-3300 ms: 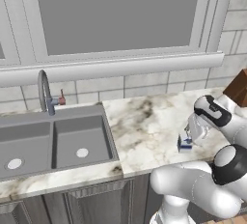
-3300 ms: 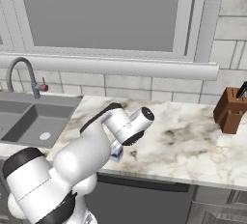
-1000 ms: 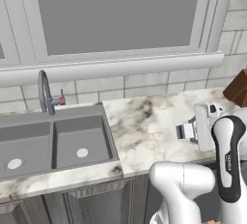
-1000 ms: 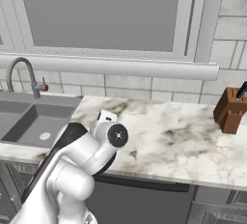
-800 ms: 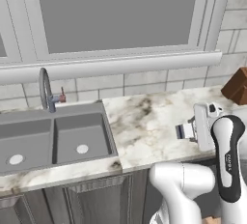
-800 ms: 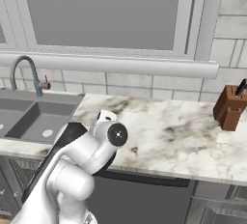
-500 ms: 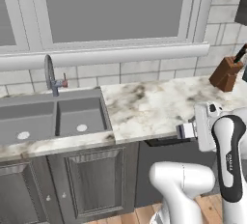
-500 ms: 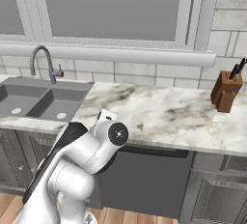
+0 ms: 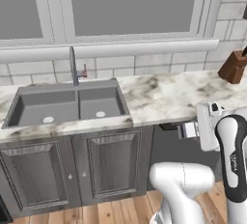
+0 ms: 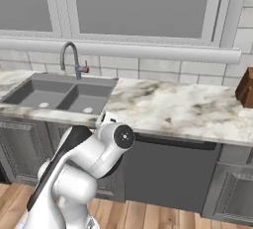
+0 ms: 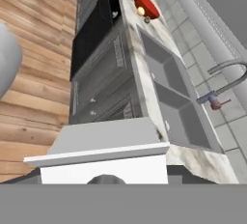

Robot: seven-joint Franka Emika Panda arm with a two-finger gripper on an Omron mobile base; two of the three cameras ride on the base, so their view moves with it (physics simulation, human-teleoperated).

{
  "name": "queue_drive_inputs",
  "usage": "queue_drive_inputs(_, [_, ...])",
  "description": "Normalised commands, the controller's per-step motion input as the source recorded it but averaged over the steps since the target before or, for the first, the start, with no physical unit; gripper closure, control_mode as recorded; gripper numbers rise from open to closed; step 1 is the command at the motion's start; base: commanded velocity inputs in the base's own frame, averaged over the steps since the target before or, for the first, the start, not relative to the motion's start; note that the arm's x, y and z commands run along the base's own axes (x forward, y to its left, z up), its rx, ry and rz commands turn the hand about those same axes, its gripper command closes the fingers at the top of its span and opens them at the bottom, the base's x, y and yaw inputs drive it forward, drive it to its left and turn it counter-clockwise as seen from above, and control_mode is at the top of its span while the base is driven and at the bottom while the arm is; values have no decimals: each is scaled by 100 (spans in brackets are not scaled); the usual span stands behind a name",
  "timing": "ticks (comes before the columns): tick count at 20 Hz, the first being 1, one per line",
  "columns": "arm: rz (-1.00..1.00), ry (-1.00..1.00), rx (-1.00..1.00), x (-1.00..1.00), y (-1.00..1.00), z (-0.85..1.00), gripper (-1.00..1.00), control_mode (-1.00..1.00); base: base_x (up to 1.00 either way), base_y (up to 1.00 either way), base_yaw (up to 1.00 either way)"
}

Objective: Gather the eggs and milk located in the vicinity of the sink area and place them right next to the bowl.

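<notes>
My gripper (image 9: pixel 193 129) is shut on the milk (image 9: pixel 185 130), a small white carton with a blue band, held out in front of the counter's front edge at the right. In the hand view the carton's white gable top (image 11: pixel 106 150) hides the fingertips. Far along the counter in that view sits the red bowl (image 11: pixel 147 1), with the pale-yellow egg (image 11: pixel 141 10) against its near rim. The grey double sink (image 9: pixel 67 105) with its curved faucet (image 9: pixel 73 66) and red lever lies left of the gripper.
A brown knife block (image 9: pixel 234 66) stands at the counter's far right. Dark cabinet doors (image 9: pixel 72 170) and a black dishwasher front (image 10: pixel 168 173) run below the marble counter (image 10: pixel 178 107). Wooden floor (image 10: pixel 148 215) lies between the base and the cabinets.
Both base views have pulled back from the counter, so cabinets and floor now show. The gripper was raised off the counter earlier and stays shut on the carton.
</notes>
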Motion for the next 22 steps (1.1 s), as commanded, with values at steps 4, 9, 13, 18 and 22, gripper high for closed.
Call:
queue_drive_inputs(4, [0,0,0,0,0,0,100,100,-3,100,1])
queue_drive_inputs(9, [0,0,0,0,0,0,100,100,0,100,0])
queue_drive_inputs(13, [0,0,0,0,0,0,100,100,0,100,0])
queue_drive_inputs(18, [0,0,0,0,0,0,100,100,0,100,0])
queue_drive_inputs(22, [0,0,0,0,0,0,100,100,0,100,0])
